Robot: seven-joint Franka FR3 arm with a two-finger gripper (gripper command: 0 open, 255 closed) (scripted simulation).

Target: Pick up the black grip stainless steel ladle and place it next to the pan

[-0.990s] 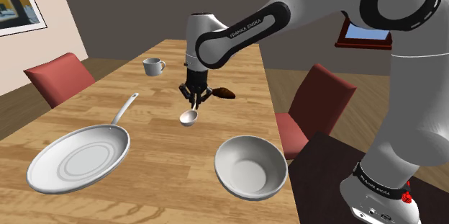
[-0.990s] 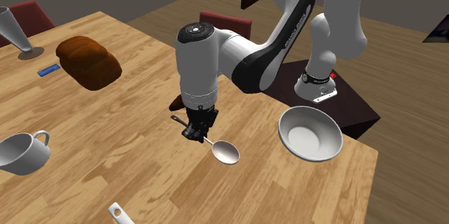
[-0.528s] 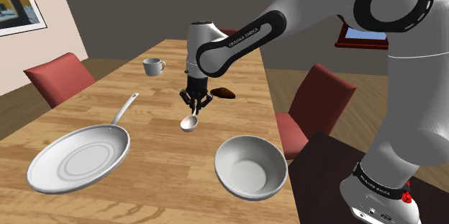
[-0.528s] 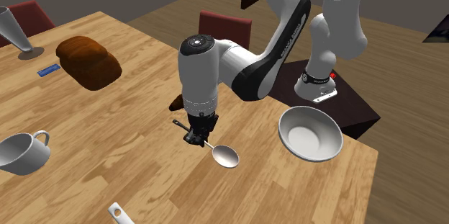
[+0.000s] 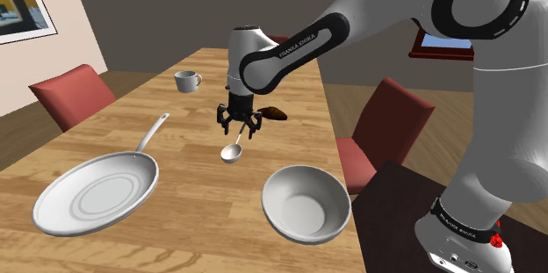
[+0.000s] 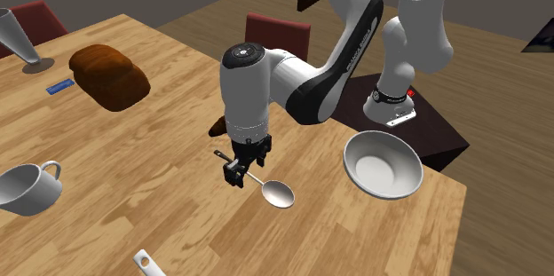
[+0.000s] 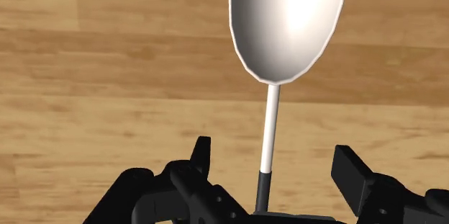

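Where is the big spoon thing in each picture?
Shoulder view: the ladle is mid-table, just below the gripper.
Second exterior view: the ladle is near the centre, left of the bowl.
Wrist view: its scoop lies ahead of the gripper, stem between the jaws.
Shared landmark: the open gripper over its handle.

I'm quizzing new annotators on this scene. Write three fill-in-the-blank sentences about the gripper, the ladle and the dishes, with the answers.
1. The gripper is ___, touching nothing.
2. On the table, the handle of the ladle lies ___ the two fingers.
3. In the shoulder view, the pan sits to the ___ of the bowl.

Missing words: open; between; left.
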